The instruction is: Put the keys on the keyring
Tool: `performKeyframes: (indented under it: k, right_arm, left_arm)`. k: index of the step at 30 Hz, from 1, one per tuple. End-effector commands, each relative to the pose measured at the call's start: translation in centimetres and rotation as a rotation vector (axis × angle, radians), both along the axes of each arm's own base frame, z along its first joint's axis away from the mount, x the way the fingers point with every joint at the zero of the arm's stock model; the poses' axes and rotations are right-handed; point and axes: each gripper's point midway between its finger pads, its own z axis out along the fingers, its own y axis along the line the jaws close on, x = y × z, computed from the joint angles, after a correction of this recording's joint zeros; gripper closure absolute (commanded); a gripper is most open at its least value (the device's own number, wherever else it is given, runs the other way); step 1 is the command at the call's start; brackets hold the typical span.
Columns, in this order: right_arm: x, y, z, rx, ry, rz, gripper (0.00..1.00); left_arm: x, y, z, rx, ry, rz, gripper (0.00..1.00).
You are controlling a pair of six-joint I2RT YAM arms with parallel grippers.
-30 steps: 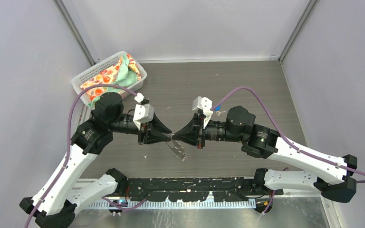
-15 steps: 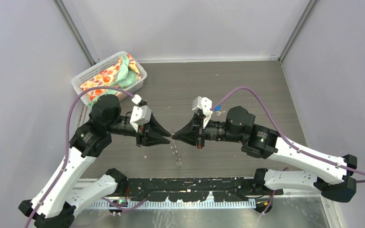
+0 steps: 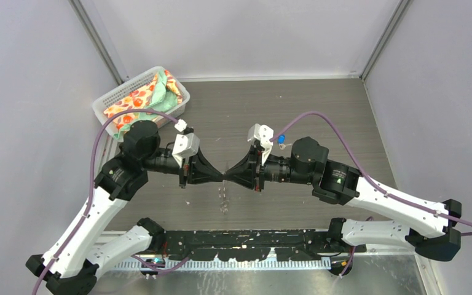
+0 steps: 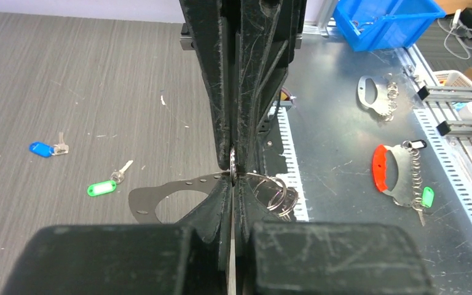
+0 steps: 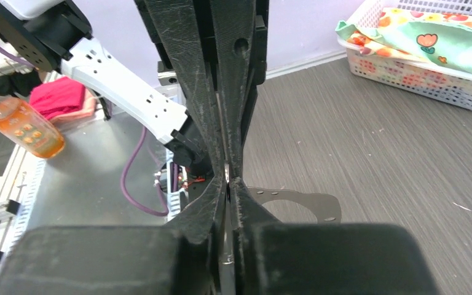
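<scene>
Well, both arms meet tip to tip above the grey wood-grain bench (image 3: pixel 319 110). The left gripper (image 4: pixel 234 184) and the right gripper (image 5: pixel 227 184) each have their jaws pinched on the thin grey wire keyring (image 4: pixel 232 163). The blue-tagged silver key (image 4: pixel 44 148) and the green-tagged silver key (image 4: pixel 102 187) lie on the bench, off the ring.

Grey metal keyring (image 4: pixel 142 200), matt woodgrain table (image 3: pixel 319 110)

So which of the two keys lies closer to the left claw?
The green-tagged key; the blue-tagged key lies farther from the left claw, which is shut on the keyring.
</scene>
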Motion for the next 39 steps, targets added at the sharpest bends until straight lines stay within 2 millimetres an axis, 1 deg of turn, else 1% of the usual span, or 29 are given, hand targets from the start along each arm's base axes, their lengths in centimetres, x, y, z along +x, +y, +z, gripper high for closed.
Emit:
performKeyframes:
  k: [1, 3, 5, 7, 9, 11, 12, 13, 18, 22, 27, 33, 39]
  right_arm:
    - [0.2, -0.5, 1.7, -0.012, 0.035, -0.037, 0.8]
    - [0.2, -1.1, 1.5, -0.05, 0.053, -0.057, 0.67]
    - [0.2, -1.8, 1.5, -0.089, 0.057, -0.072, 0.59]
    - [0.2, -2.5, 1.6, -0.131, 0.053, -0.08, 0.55]
    - [0.3, -2.9, 1.2, -0.197, 0.052, -0.081, 0.51]
    - [0.1, -3.0, 0.6, -0.277, 0.045, -0.06, 0.48]
    - [0.0, -3.0, 0.9, -0.303, 0.038, -0.046, 0.47]
    - [0.0, -2.9, 0.6, -0.337, 0.038, -0.032, 0.46]
    - [-0.2, -2.2, -0.1, -0.448, 0.003, 0.043, 0.47]
    - [-0.4, -1.4, -0.5, -0.482, -0.011, 0.097, 0.5]
    - [-0.7, -0.5, -0.7, -0.487, -0.008, 0.145, 0.53]
    - [-0.7, 0.5, -0.9, -0.484, -0.002, 0.167, 0.56]
    - [-0.9, 1.1, -0.9, -0.476, 0.005, 0.19, 0.63]
  left_arm:
    - [0.4, 0.1, 1.2, -0.04, -0.082, 0.02, 1.0]
    - [0.4, 0.2, 1.0, -0.032, -0.093, 0.018, 1.0]
    - [0.5, 0.3, 0.7, -0.018, -0.097, 0.021, 1.0]
    - [0.5, 0.4, 0.3, -0.003, -0.106, 0.021, 1.0]
    - [0.7, 0.4, -0.1, 0.015, -0.109, 0.024, 1.0]
    - [0.8, 0.5, -0.7, 0.042, -0.099, 0.025, 1.0]
    - [0.8, 0.6, -1.0, 0.054, -0.09, 0.026, 1.0]
    - [0.9, 0.6, -1.3, 0.068, -0.08, 0.024, 1.0]
    - [0.8, 0.7, -1.9, 0.117, -0.048, 0.003, 1.0]
    - [0.2, 0.7, -1.6, 0.118, -0.032, -0.032, 1.0]
    - [-0.9, 0.9, -1.4, 0.104, -0.04, -0.083, 1.0]
    - [-1.1, 0.9, -1.6, 0.111, -0.028, -0.1, 1.0]
    - [-0.9, 0.8, -1.6, 0.115, -0.02, -0.097, 1.0]
